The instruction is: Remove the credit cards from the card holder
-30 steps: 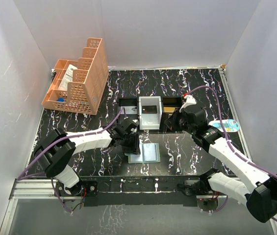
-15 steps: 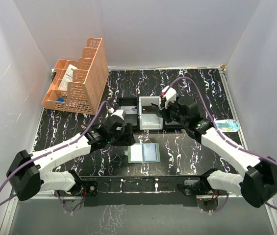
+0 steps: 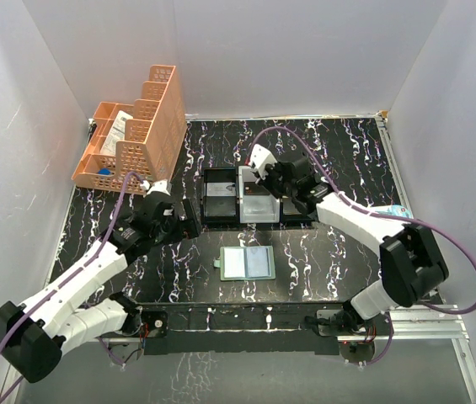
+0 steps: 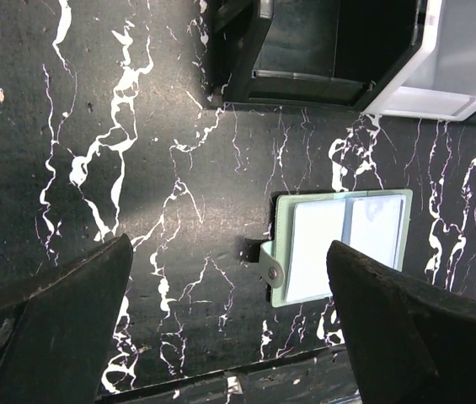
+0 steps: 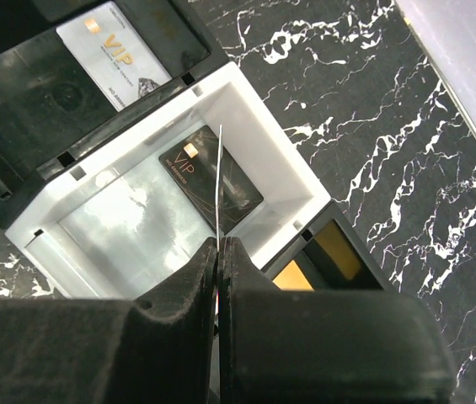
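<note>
Fully pinching thin credit card [image 5: 219,181] edge-on in closed right fingers [image 5: 218,252] over white tray compartment [image 5: 275,156]; holding empty left fingers [image 3: 183,225] wide apart near unfolded grey-green card holder [image 4: 339,244].

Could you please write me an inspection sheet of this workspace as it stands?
Surface: black, white-veined table.
Job's things: card holder lies open and flat, apart from the tray; black card in its white compartment, grey card in a black one.
Clutter: orange organiser far left; pale blue item at right edge.
Claws: left claw open, holding nothing; right claw shut on thin card, edge-on over the white compartment.
Cables: purple cables loop off both arms.
Surroundings: white walls.
</note>
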{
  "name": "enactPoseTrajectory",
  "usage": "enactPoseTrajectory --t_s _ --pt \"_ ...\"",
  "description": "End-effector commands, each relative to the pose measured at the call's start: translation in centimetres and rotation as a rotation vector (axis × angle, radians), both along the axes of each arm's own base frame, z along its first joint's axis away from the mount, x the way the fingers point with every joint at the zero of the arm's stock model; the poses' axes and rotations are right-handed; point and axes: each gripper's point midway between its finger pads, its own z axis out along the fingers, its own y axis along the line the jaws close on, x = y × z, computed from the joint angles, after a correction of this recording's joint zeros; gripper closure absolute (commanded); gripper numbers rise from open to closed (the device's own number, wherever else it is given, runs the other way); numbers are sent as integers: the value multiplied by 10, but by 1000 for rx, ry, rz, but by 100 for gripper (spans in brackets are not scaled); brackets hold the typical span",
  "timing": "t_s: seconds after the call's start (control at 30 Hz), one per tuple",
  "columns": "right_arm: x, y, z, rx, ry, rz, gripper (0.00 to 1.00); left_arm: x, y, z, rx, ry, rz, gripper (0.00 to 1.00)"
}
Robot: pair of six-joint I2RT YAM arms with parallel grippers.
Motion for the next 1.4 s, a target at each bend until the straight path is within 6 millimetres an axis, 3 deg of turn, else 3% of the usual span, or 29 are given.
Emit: enactPoseTrajectory --t_s 0.0,0.4,0.6,0.7,0.87,1.2,1.37 --pt "25 13 31 -7 -108 21 100 -9 9 -6 18 14 8 1" --pt "45 22 0 -144 -148 76 100 -18 29 11 86 -35 -4 1" --pt "62 18 -20 -239 -156 63 100 -19 29 14 67 -48 -8 1" --pt "70 19 -16 -252 -213 62 100 -20 27 13 66 -40 -12 1" --pt "81 20 -41 -313 -183 70 100 -19 26 12 67 -34 -15 1" --pt "76 28 -80 -397 -98 122 100 -23 21 11 42 -14 -31 1" --pt "67 32 -92 -404 -57 142 91 -24 20 12 30 -12 -33 1"
